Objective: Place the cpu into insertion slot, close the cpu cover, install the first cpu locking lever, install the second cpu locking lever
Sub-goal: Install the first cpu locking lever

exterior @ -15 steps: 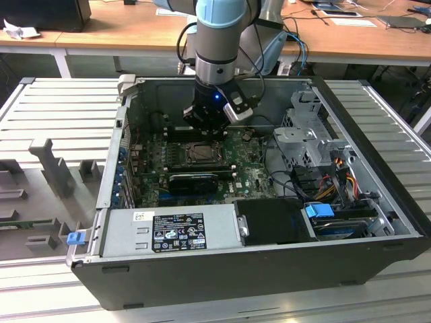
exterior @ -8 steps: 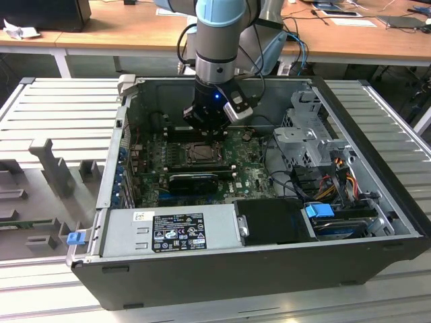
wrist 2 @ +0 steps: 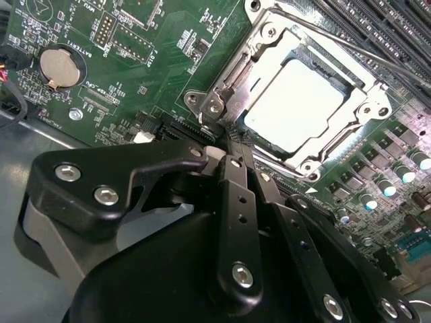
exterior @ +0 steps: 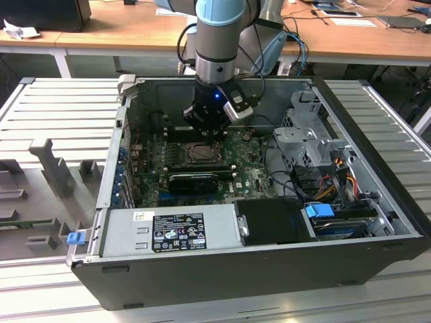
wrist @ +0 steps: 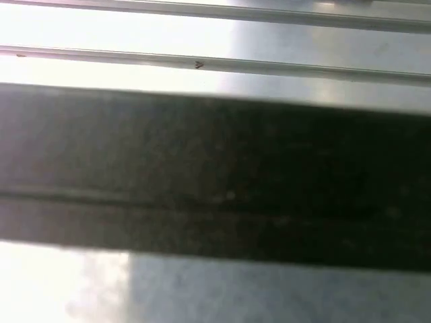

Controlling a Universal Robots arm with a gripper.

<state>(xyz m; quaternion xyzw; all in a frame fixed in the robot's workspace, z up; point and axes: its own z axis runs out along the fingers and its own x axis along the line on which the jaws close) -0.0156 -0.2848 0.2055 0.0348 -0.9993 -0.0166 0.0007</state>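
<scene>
With the cpu point(wrist 2: 296, 101) seated in the insertion slot point(wrist 2: 266, 47) under the cpu cover point(wrist 2: 337, 138), the closed, empty pincer point(wrist 2: 234, 139) at one of its corners could slip and scrape the motherboard point(wrist 2: 135, 81).

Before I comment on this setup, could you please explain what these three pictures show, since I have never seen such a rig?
The exterior view looks at an open computer case lying on a ribbed metal table. A robot arm reaches down into it, over the green motherboard.

The second wrist view comes from a camera riding on the arm. It shows the black end effector, its fingers closed together, its tip at a corner of the processor socket. The silvery chip already sits in the socket, with the metal cover frame lying around it. Nothing is held.

The first wrist view shows a blurred dark band against bright metal.
</scene>
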